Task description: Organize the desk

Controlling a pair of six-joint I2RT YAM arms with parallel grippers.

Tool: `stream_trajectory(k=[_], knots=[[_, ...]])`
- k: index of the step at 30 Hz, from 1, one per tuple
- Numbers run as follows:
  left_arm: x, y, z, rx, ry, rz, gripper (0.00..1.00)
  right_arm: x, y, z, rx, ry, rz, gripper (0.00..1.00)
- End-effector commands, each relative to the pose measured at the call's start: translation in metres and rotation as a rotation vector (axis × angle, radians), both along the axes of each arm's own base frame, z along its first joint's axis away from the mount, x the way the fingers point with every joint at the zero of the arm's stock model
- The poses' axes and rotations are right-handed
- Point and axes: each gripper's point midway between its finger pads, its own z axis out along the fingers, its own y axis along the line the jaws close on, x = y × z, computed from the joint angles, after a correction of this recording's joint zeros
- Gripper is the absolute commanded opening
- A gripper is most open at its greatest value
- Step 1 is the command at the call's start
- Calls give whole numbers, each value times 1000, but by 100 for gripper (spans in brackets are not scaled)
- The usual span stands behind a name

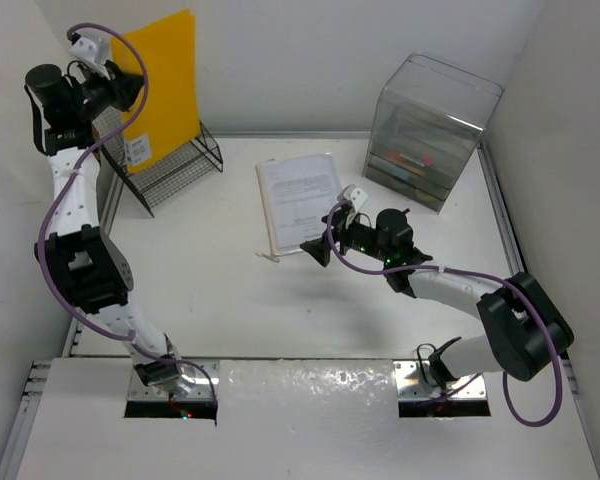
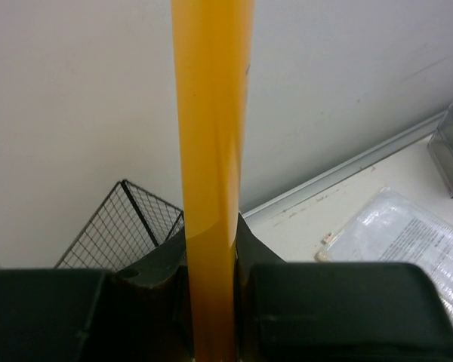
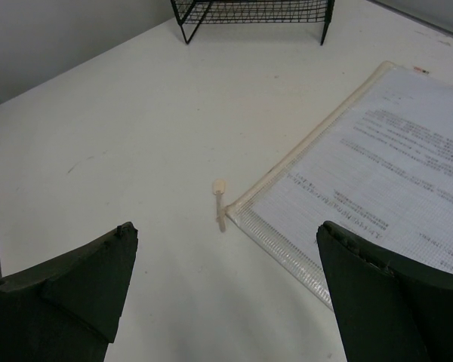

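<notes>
My left gripper (image 1: 128, 90) is raised at the back left and shut on the edge of an upright yellow folder (image 1: 165, 85), above the black wire rack (image 1: 175, 170). In the left wrist view the folder (image 2: 211, 151) runs edge-on between the two fingers of the left gripper (image 2: 211, 253). A clear zip pouch (image 1: 300, 195) holding a printed sheet lies flat on the white desk (image 1: 230, 300). My right gripper (image 1: 325, 233) hovers open by the pouch's near-right corner. In the right wrist view, the right gripper (image 3: 226, 226) holds nothing and the pouch (image 3: 377, 166) shows its small zip tab (image 3: 219, 188).
A clear plastic drawer box (image 1: 430, 130) stands at the back right corner. The wire rack (image 3: 249, 11) sits against the back left wall, and its mesh (image 2: 128, 226) shows below the folder. Silver rails edge the desk on the sides.
</notes>
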Motion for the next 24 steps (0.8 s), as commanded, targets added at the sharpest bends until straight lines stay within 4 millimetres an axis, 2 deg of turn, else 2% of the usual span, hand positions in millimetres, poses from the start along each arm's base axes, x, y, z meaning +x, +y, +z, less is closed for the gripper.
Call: stream_trajectory(k=[1, 5, 6, 11, 15, 19, 24], knots=[[9, 6, -1, 35, -13, 39, 0, -1, 3, 20, 47, -60, 17, 99], [17, 5, -18, 68, 27, 68, 0, -2, 3, 20, 56, -53, 16, 99], [17, 3, -31, 60, 72, 60, 0, -3, 2, 19, 57, -51, 15, 99], [21, 5, -56, 70, 109, 87, 0, -4, 2, 19, 62, -49, 17, 99], [24, -5, -82, 97, 162, 49, 0, -5, 2, 18, 59, -45, 18, 99], [15, -24, -94, 83, 180, -54, 0, -7, 1, 15, 56, -37, 18, 99], [7, -32, -126, 99, 265, -119, 0, -9, 0, 13, 55, -37, 18, 99]])
